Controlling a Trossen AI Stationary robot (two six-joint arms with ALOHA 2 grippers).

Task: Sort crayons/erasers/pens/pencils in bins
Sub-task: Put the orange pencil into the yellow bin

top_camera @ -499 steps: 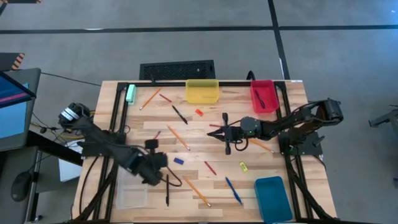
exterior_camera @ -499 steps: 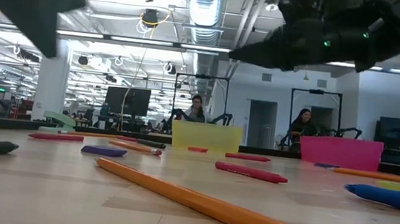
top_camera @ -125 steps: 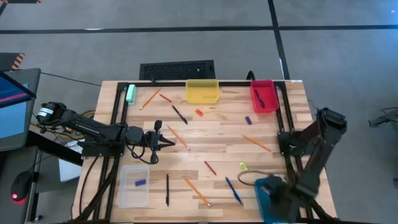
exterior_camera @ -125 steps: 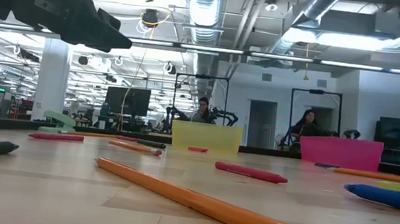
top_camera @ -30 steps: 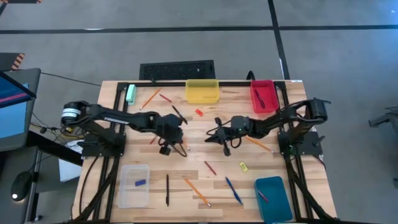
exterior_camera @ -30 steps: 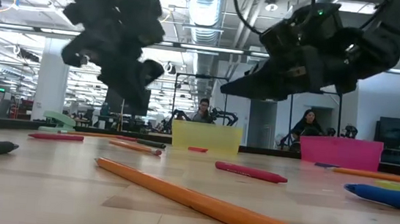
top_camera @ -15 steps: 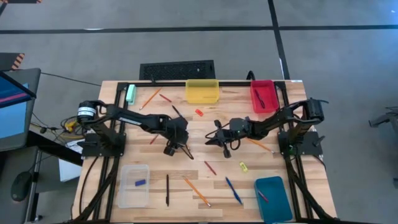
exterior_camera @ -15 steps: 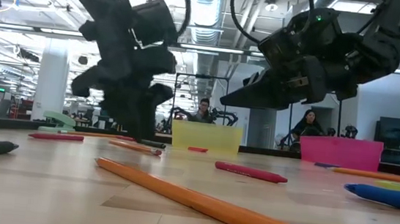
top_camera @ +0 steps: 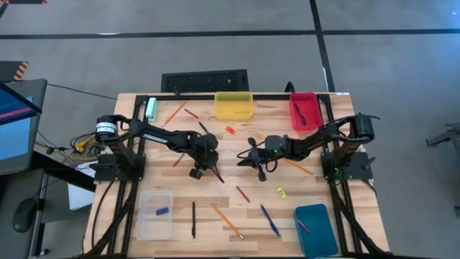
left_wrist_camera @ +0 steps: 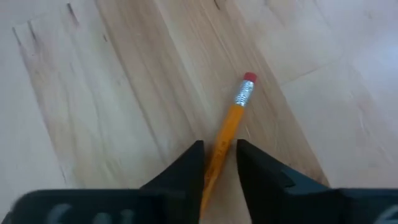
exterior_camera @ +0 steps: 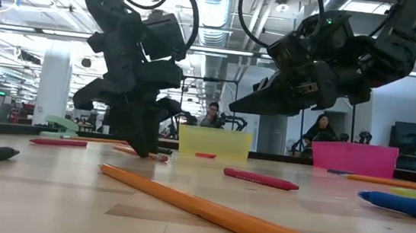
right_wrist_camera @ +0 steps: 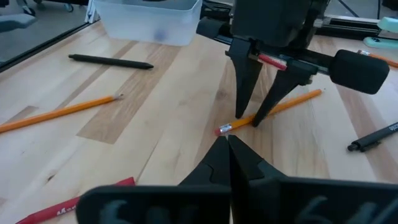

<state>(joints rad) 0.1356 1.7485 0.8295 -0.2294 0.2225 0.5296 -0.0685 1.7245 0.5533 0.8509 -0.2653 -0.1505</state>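
Clear bin (top_camera: pixel 154 214) holds a blue eraser (top_camera: pixel 162 211); left fingers (left_wrist_camera: pixel 193 163) straddle a pencil (left_wrist_camera: pixel 227 135), right fingers (right_wrist_camera: pixel 219 153) pressed together

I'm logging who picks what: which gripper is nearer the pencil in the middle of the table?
Left. The left gripper straddles the pencil, one finger on each side. The right gripper, shut, hovers just beside it.

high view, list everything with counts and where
bins: 4, yellow, red, teal, clear, far and near edges
pencils: 4, orange, scattered
pens: 3 loose, black and blue; another in red bin
crayons: 2 or more loose, red; one in teal bin
erasers: 3, red-orange and yellow loose; blue in clear bin
block: 1, pale green, far left
keyboard: 1, black, beyond table
left gripper: fingers open around a pencil, centre
right gripper: fingers shut, centre right
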